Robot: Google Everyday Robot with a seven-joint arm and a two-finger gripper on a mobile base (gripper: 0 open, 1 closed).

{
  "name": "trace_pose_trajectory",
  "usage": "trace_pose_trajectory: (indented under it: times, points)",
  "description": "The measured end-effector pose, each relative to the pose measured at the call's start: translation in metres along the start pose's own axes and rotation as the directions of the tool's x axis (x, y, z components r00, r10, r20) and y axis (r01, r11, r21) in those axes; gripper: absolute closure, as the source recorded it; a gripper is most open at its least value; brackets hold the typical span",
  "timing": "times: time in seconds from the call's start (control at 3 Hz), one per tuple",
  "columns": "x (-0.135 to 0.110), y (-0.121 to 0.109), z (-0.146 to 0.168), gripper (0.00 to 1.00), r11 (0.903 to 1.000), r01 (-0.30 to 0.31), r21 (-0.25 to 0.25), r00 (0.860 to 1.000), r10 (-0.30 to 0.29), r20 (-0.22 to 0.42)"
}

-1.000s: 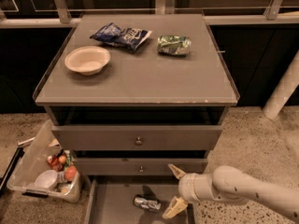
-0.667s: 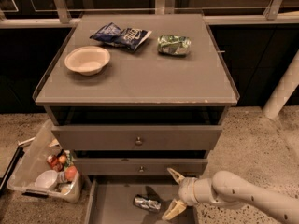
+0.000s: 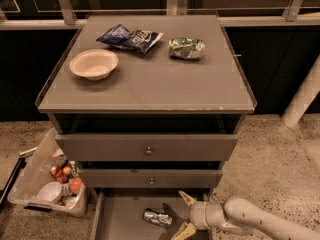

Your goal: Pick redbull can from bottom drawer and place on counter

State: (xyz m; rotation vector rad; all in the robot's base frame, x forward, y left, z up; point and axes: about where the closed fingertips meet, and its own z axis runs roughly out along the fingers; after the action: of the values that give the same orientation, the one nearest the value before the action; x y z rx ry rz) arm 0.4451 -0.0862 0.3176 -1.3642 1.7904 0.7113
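The redbull can (image 3: 157, 217) lies on its side on the floor of the open bottom drawer (image 3: 120, 219), a little right of the middle. My gripper (image 3: 176, 215) is open, just to the right of the can, with one finger (image 3: 187, 199) above and one below; the fingertips point left toward the can and do not touch it. The white arm reaches in from the lower right. The counter (image 3: 150, 79) is the grey cabinet top above.
On the counter are a beige bowl (image 3: 94, 64), a dark blue chip bag (image 3: 130, 37) and a green-and-silver foil packet (image 3: 186, 48). Two upper drawers with round knobs (image 3: 148, 150) are shut. A clear bin (image 3: 47, 184) of items stands on the floor at the left.
My gripper has moved down inside the bottom drawer, closer to the can. The can has not moved.
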Motion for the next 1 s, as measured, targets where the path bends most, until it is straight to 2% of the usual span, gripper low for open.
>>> trace_pose_trajectory:
  times: [0.33,0.67,1.0]
  points:
    - [0.000,0.000,0.000,0.00,1.0000,0.000,0.000,1.000,0.000,0.000]
    - [0.011,0.001,0.016,0.00,0.9996,-0.026,0.011,0.999,0.026,-0.031]
    - [0.028,0.000,0.048,0.00,0.9989,-0.038,0.026,0.997,0.040,-0.059]
